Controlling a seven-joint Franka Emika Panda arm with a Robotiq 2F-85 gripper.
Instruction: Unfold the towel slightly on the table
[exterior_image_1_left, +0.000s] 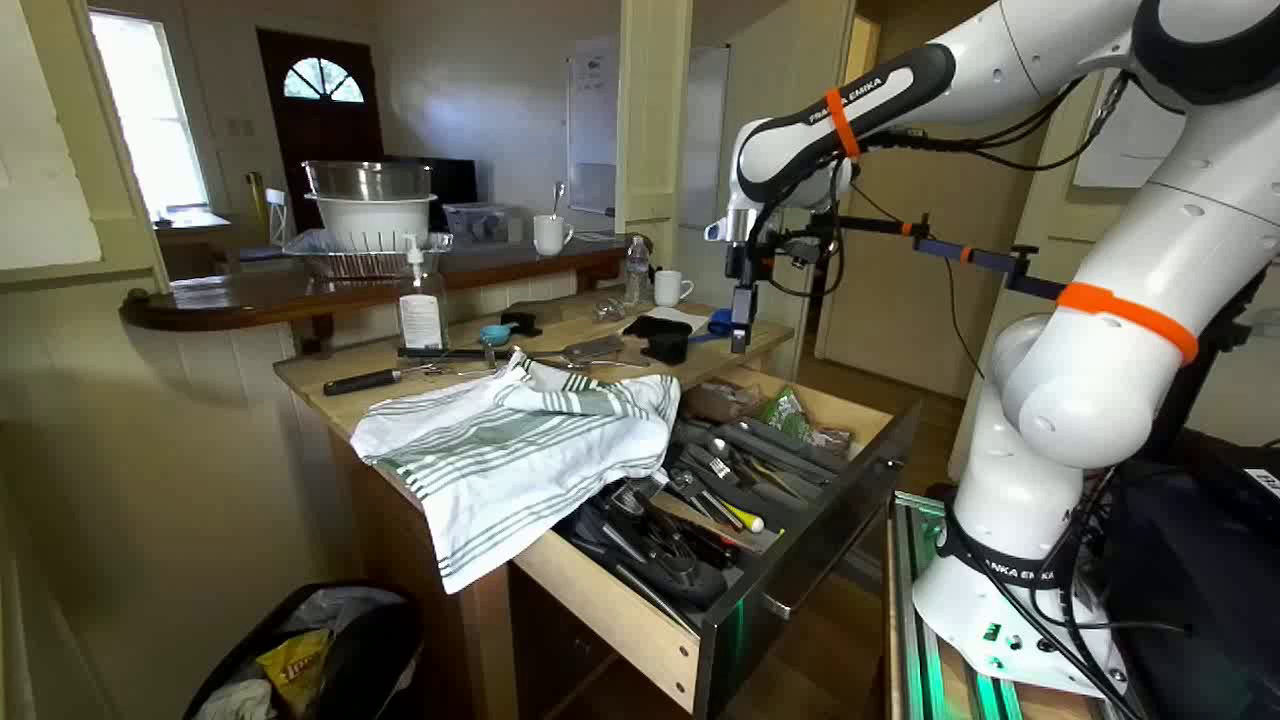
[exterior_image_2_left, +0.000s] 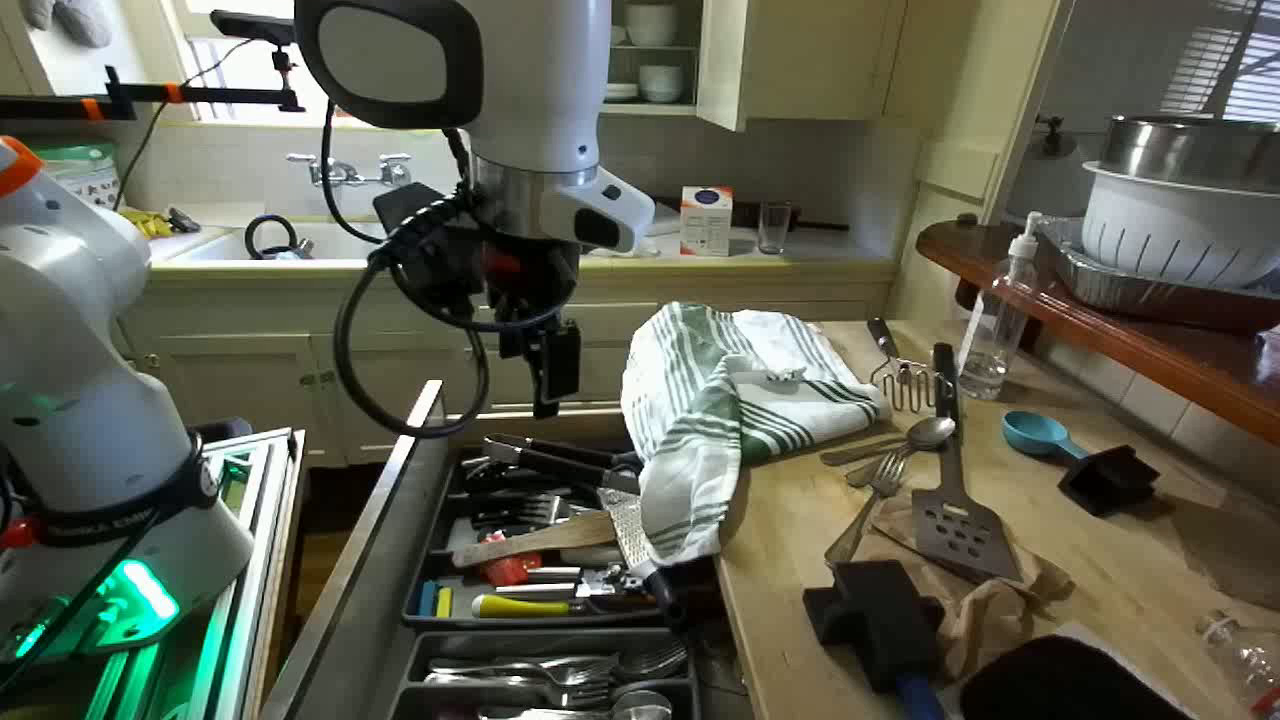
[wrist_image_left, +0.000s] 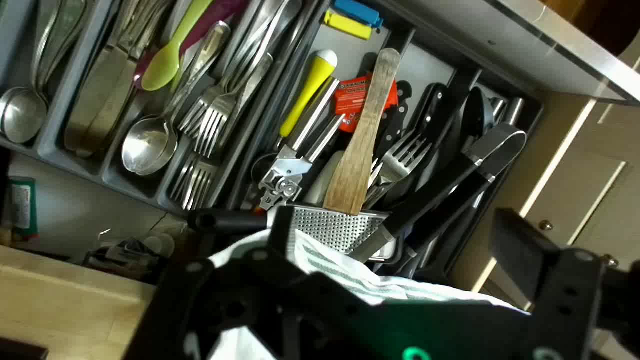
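Striped towel (exterior_image_1_left: 530, 450) on the desk (exterior_image_2_left: 785, 530), rumpled, one side draping past the edge and partly over the open drawer (exterior_image_1_left: 610, 608). My gripper (wrist_image_left: 395, 222) stands spread, holding nothing, above the drawer and apart from the towel. I judge the towel light, limp and hard to damage, prone to bunch when pushed; I would pinch the raised fold (exterior_image_1_left: 600, 400) through its upper layer only and draw it gently across the desk.
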